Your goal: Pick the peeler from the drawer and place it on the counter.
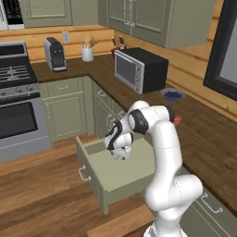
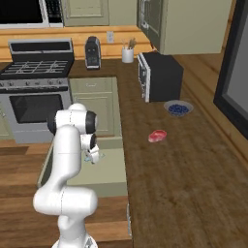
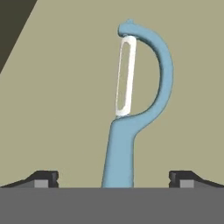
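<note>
Gripper hangs low in the open drawer, jaws spread wide either side of the peeler handle, gripping nothing.

End effector low inside open drawer, microwave on counter

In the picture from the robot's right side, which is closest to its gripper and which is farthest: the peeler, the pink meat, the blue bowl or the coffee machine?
1. The peeler: right at the gripper, inside the open drawer.
2. The meat: on the counter, to the right.
3. The blue bowl: farther back on the counter.
4. The coffee machine: at the far back by the wall.
</note>
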You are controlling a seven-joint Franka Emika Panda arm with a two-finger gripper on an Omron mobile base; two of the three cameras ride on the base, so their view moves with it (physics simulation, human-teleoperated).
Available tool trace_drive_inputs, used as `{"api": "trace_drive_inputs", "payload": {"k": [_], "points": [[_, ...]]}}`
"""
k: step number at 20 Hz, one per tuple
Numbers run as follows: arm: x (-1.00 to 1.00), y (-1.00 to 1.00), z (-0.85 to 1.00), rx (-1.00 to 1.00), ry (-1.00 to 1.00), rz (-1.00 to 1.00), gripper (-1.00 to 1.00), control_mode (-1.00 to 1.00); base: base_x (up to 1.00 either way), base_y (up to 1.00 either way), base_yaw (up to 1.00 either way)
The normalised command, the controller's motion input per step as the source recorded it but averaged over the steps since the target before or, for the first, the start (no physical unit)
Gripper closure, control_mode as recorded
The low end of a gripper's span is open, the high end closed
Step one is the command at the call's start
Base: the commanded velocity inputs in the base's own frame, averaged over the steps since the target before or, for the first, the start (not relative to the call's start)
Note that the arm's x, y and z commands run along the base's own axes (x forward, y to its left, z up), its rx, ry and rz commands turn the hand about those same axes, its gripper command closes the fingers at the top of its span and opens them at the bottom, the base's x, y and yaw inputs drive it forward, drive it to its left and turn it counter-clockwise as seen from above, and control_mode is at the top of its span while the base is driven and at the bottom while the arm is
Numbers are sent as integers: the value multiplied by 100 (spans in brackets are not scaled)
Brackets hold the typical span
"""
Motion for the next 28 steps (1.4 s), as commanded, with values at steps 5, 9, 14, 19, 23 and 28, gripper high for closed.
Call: {"api": "trace_drive_inputs", "payload": {"k": [5, 9, 14, 19, 23, 28], "points": [[6, 19, -93, -3, -7, 0, 100, -100, 0, 0, 0], [-15, 8, -72, -1, -1, 0, 100, -100, 0, 0, 0], [-85, -4, -10, 1, -11, 0, 100, -100, 0, 0, 0], [-96, -10, 26, 3, -10, -3, 100, -100, 0, 0, 0], [-74, 0, 99, 0, -17, -3, 100, -100, 0, 0, 0], [-47, 13, 100, -5, -19, 0, 100, -100, 0, 0, 0]]}}
